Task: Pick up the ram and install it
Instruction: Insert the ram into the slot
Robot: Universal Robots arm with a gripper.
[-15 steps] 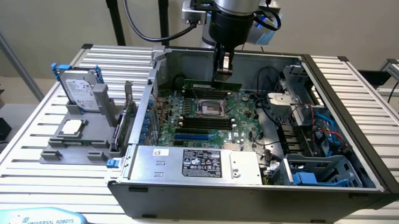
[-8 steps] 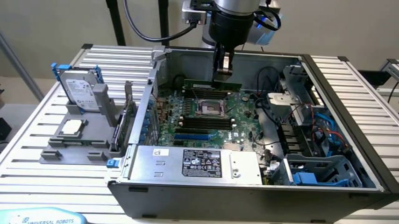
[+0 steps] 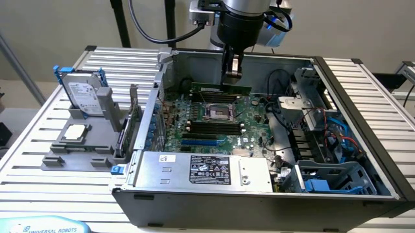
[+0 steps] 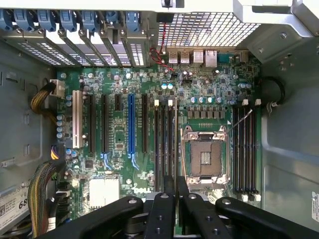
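The ram (image 3: 209,88) is a long, thin green stick with a row of dark chips. It stands level on its long edge, pinched near its middle by the tips of the claw (image 3: 232,83), with both ends reaching out past the claw's sides.

I count one ram (image 3: 220,89), pinched in my single pincer (image 3: 232,76). Beneath the pincer are one motherboard (image 4: 119,144), one processor socket (image 4: 205,157) and two banks of memory slots (image 4: 165,144), four apiece. Well away from the pincer, outside the one case (image 3: 259,206), are one hard drive (image 3: 84,94), one processor chip (image 3: 75,131) and one expansion card (image 3: 131,124).
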